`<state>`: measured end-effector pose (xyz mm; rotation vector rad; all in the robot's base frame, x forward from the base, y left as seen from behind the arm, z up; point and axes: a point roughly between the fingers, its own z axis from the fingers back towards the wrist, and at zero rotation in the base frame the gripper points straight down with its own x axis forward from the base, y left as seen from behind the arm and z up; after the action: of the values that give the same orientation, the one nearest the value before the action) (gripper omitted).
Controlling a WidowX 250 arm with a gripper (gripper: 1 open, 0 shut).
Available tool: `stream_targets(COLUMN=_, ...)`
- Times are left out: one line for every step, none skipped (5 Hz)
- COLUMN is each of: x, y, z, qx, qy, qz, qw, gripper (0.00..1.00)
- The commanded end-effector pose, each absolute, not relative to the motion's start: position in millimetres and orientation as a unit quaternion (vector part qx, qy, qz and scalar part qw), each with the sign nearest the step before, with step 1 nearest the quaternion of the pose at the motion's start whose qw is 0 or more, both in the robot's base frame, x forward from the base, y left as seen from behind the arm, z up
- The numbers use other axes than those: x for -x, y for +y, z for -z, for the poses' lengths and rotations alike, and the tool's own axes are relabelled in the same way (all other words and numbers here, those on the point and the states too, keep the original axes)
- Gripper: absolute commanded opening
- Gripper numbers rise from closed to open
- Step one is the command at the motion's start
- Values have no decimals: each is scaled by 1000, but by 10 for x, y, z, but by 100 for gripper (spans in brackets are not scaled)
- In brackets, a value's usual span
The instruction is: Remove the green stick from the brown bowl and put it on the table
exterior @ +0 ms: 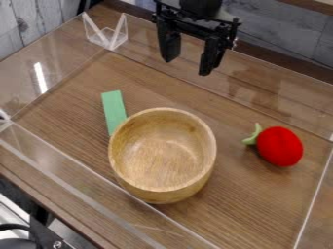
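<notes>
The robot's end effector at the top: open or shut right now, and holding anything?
End effector: open, its fingers apart, holding nothing.

Likely a robotics lab workspace, brown wood-grain tabletop (78, 73), clear acrylic walls (46, 163) at edges, loose black cables (29, 231) at lower left

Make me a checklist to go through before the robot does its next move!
1. Green stick out of the brown bowl: ok, it lies beside the bowl.
2. Green stick on the table: ok, it looks flat on the wood.
3. Bowl upright: ok, its opening faces up.
4. Strawberry out of the way: ok, it sits on the other side of the bowl.
5. Fingers away from the stick: ok, they are apart from it.
6. Stick's lower end touching the bowl: cannot tell.
</notes>
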<state>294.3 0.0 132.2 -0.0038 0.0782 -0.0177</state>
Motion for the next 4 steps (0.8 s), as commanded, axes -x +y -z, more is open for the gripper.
stream_targets(x=-2937, y=-1, z=-1551, qx=-1, qy=-2, qz=10, qw=1000, gripper=100)
stream_targets(x=-2928, y=-41, z=-1522, qx=1, qy=-2, qz=12, qw=1000, gripper=100)
stream_targets(x=-2944, y=-59, z=-1512, qx=0, qy=-3, qz=15, qw=1000, gripper=100)
stream_targets(x=-2969, y=-47, z=-1491, qx=-1, qy=-4, qz=15, qw=1000, gripper=100)
